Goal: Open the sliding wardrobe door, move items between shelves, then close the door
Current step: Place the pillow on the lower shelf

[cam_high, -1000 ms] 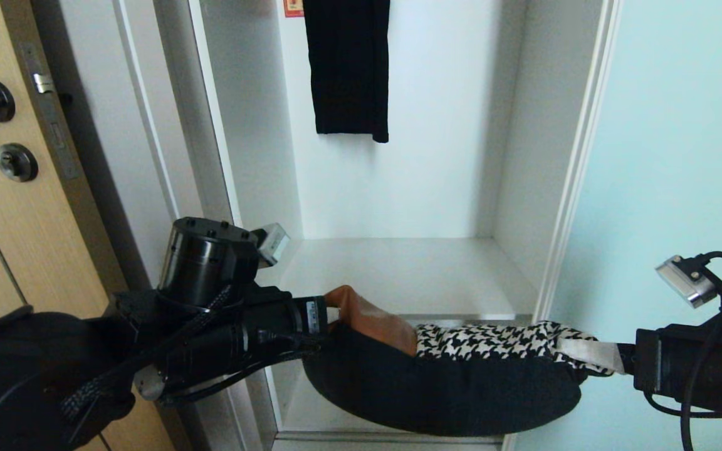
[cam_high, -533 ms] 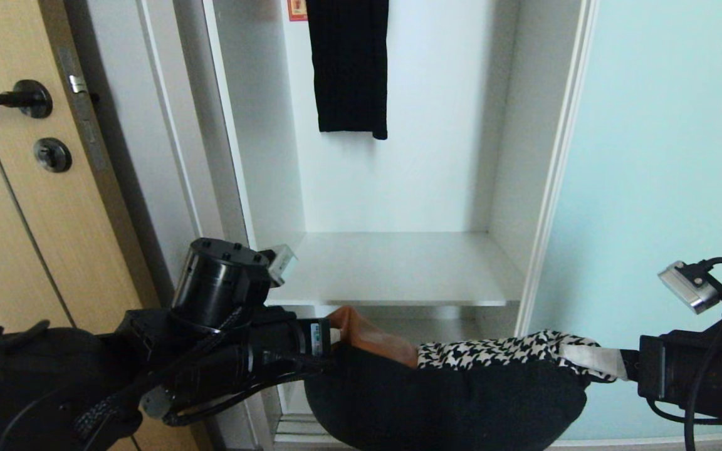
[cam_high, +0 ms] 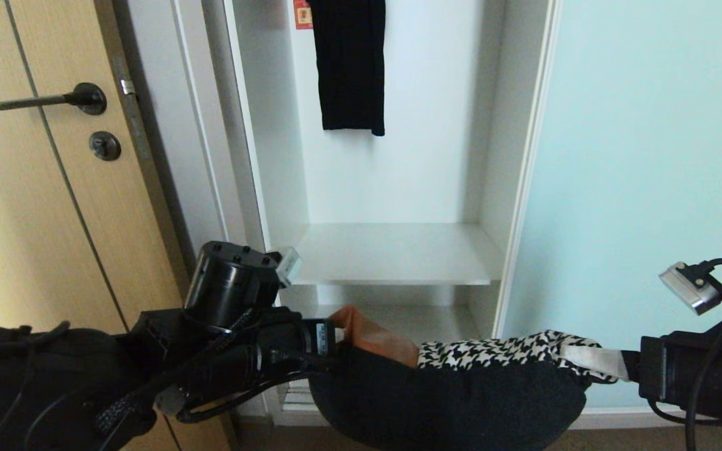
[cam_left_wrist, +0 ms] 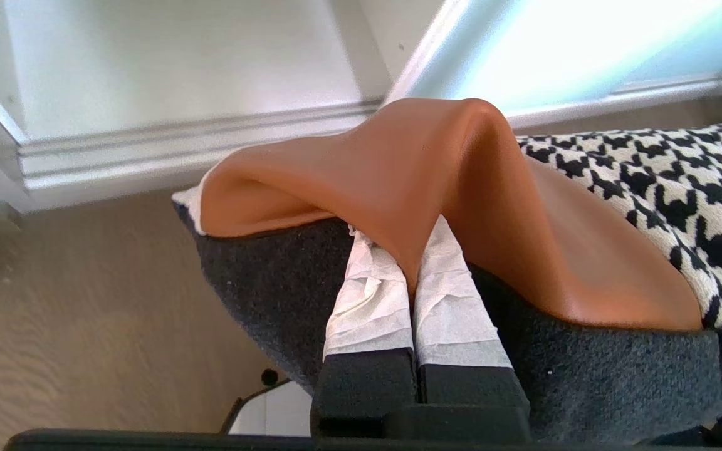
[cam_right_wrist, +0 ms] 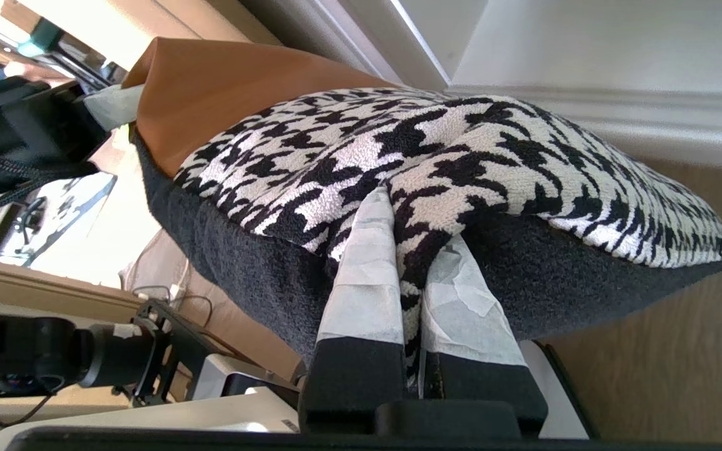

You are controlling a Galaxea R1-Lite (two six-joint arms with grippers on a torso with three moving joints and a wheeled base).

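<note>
While the sliding wardrobe door (cam_high: 643, 188) stood open, the left hand (cam_left_wrist: 412, 275) and right hand (cam_right_wrist: 408, 250) each clamped an end of the cushion bag (cam_high: 461, 382), hanging before the shelves (cam_high: 398, 254). Judging by this, the transfer was midway; next required lifting it level onto a shelf.

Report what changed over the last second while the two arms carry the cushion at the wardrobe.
The whole head view shifted: the camera backed away from the wardrobe, so the upper shelf shows smaller and higher and the floor appears. Unchanged: the left tool pinches the cushion at its tan end, the right tool its houndstooth end.
</note>
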